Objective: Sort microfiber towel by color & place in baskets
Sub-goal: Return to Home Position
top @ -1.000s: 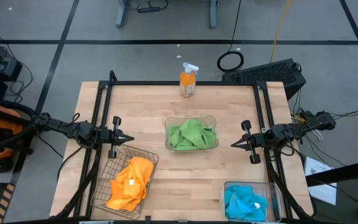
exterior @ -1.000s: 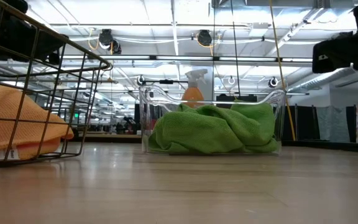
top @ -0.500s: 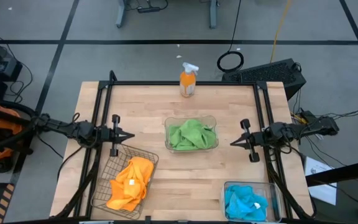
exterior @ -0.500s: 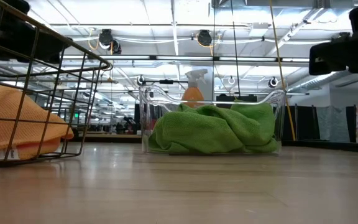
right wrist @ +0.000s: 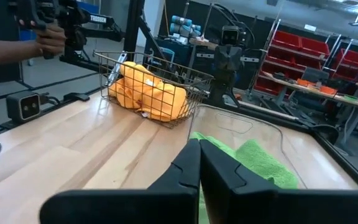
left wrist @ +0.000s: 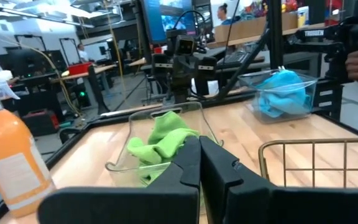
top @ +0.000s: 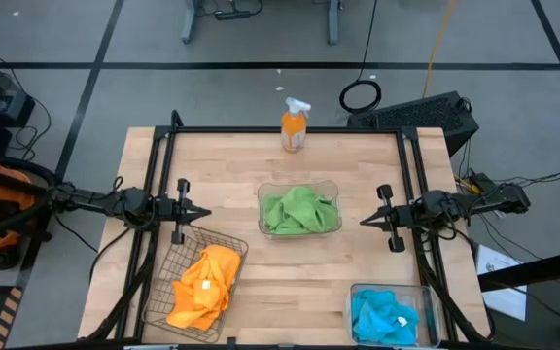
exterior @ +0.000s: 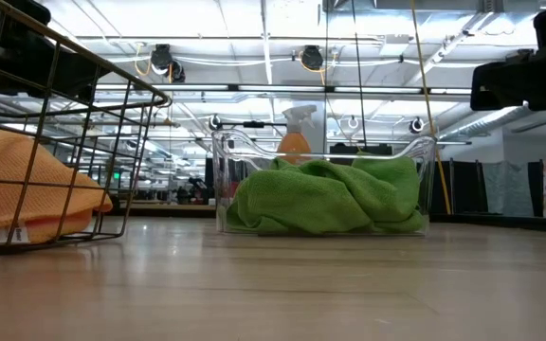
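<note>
High view: my left claw [top: 198,215] hangs over the light wooden table [top: 358,165] at 9 o'clock from table centre, tips aimed at the middle. L wrist view shows its two dark fingers [left wrist: 188,165] pressed flat together, no gap, nothing btwn them. My right claw [top: 366,223] sits opposite at 3 o'clock, also pointing inward. R wrist view shows the same thing: fingers [right wrist: 188,165] fully closed, holding nothing.

Btwn the two claws, at table centre, is a clear plastic basket with rounded corners [top: 270,188]. The bright green microfibre towels [top: 299,211] are bunched inside it. Neither claw touches it.

At approx 7 o'clock, near the front edge, is the wire-mesh metal basket [top: 178,255], just below my left claw. The crumpled orange-yellow microfibre towels [top: 205,284] lie in it, a white tag showing on top.

At approx 5 o'clock, at the front R corner, a second clear plastic basket [top: 426,297] holds the sky-blue microfibre towels [top: 385,317].

At 12 o'clock, by the far edge, an orange spray bottle w/ white trigger [top: 295,124] stands upright, well apart from all 3 baskets.

R wrist view also catches a person's hand [right wrist: 45,38] past the table, gripping a dark handle.
</note>
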You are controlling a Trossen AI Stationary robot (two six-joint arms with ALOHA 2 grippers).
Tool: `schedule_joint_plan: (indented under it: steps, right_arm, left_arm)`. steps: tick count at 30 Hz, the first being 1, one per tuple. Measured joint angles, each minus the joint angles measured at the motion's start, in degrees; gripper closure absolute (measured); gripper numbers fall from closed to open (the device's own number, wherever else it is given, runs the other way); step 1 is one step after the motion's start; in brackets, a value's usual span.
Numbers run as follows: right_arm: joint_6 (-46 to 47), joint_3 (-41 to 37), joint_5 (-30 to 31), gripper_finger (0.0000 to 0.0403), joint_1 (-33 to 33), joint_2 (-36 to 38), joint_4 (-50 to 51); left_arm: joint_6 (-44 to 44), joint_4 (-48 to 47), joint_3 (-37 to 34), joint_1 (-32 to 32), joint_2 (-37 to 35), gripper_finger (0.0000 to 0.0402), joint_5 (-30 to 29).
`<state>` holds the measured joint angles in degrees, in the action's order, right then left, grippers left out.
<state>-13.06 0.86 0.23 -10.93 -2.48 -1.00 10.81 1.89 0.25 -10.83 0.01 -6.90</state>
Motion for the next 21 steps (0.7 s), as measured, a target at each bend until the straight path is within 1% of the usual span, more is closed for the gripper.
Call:
schedule_joint_plan:
  steps: [3, 9, 21]
  right_arm:
    - [0.30, 0.00, 1.30, 0.0403, -0.01, -0.02, -0.09]
    - [0.41, 0.00, 1.39, 0.0403, -0.04, -0.04, -0.12]
    - [0.37, 0.00, 1.39, 0.0403, -0.04, -0.04, -0.10]
  left_arm:
    - [-0.46, 0.13, 0.00, 0.00, 0.00, 0.0401, 0.20]
    - [-2.99, -0.37, 0.01, 0.00, 0.00, 0.0401, 1.92]
    - [-2.48, -0.44, 0.00, 0.00, 0.00, 0.0401, 1.75]
